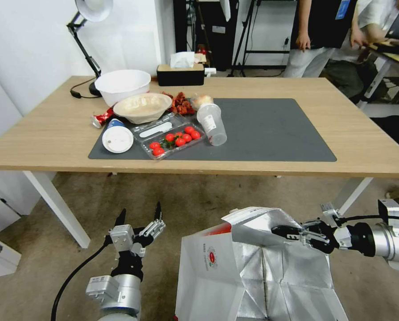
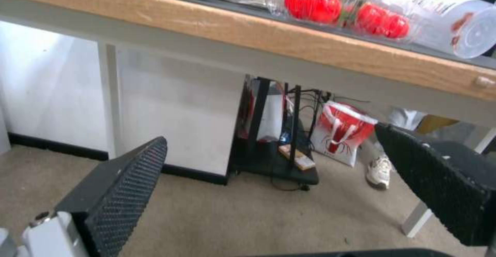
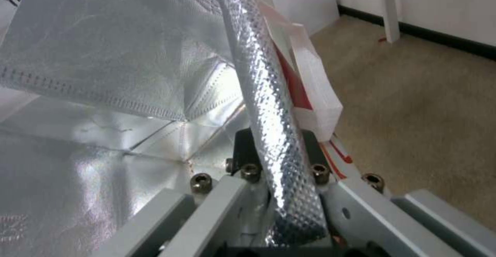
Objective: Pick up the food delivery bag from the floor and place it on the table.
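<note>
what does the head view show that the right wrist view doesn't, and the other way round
Head view alone: the table with its dark mat, bowls, a tray of tomatoes and a tipped cup; the left tool open, pointing up beside the food delivery bag; and the bag's round red logo.

Right wrist view alone: up close, the bag's foil rim running between the right tool's fingers, and a white strap handle.

Both: the foil-lined bag, the right tool clamped on its rim, and the floor.

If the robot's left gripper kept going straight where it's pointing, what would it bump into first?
Probably the table's front edge. The open left gripper points up and forward from below it, with nothing between; depth is hard to judge.
</note>
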Robot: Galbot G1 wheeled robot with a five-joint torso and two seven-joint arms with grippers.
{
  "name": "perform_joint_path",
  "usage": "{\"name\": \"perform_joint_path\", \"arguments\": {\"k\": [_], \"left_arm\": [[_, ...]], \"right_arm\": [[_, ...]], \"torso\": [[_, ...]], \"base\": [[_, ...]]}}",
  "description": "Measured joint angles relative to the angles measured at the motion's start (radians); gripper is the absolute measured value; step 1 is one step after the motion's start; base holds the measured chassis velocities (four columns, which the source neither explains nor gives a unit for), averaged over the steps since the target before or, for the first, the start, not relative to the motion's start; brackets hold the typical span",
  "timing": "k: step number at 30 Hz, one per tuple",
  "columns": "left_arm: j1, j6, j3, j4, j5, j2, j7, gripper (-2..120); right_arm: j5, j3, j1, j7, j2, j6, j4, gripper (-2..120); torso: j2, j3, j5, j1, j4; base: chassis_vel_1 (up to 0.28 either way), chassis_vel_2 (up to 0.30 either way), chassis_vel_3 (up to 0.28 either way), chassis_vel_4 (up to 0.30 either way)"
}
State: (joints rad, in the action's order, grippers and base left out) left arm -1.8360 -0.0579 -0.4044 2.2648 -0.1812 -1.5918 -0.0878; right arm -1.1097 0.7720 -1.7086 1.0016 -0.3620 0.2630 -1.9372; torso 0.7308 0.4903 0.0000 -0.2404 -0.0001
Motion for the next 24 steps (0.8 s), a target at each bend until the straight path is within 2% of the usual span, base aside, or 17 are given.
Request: {"name": "perform_joint_path", "arguments": {"k": [24], "left_arm": [[0.001, 0.003, 0.000, 0.000, 0.000, -0.001, 0.000, 100]], "right_arm": [[0.002, -0.005, 0.002, 0.004, -0.003, -0.003, 0.003, 0]], "torso": [[0.108, 0.063, 0.0000, -0.045, 0.0000]], "base": [[0.000, 0.000, 0.000, 0.000]]}}
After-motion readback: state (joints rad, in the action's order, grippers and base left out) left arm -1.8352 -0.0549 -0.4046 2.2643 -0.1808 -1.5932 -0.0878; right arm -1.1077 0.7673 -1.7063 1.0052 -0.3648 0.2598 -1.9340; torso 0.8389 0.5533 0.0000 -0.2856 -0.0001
